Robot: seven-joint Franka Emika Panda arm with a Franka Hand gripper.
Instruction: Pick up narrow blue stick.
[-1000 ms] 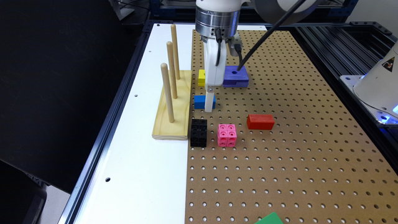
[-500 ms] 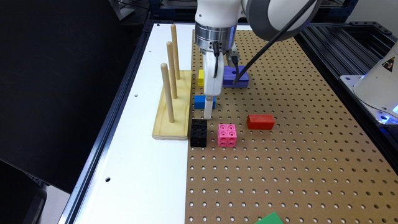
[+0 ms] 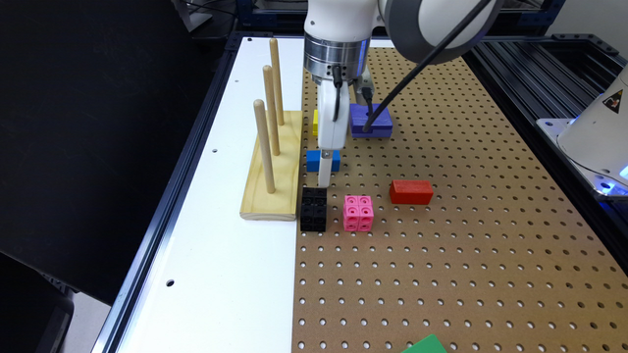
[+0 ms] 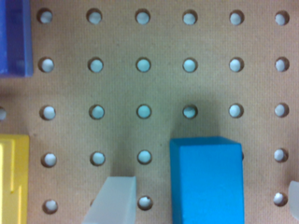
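The robot is at the step of getting its claw around the narrow blue stick [image 3: 323, 160], before any lifting. The stick lies flat on the brown pegboard [image 3: 466, 245], just beside the wooden peg stand [image 3: 273, 166], with a yellow block [image 3: 315, 122] and a purple block [image 3: 371, 121] a little way behind it and a black cube block [image 3: 313, 209] close in front. In the exterior view the gripper [image 3: 325, 172] hangs low, right at the stick. In the wrist view the gripper [image 4: 205, 198] is spread wide, with the blue stick [image 4: 207, 179] sitting between its two pale fingers [image 4: 113, 200]. The stick is nearer to one finger than the other, and neither finger looks to be touching it. The next move is probably to press the fingers together on the stick's sides, then lift straight up. The claw should go down carefully, since the black cube block is near.
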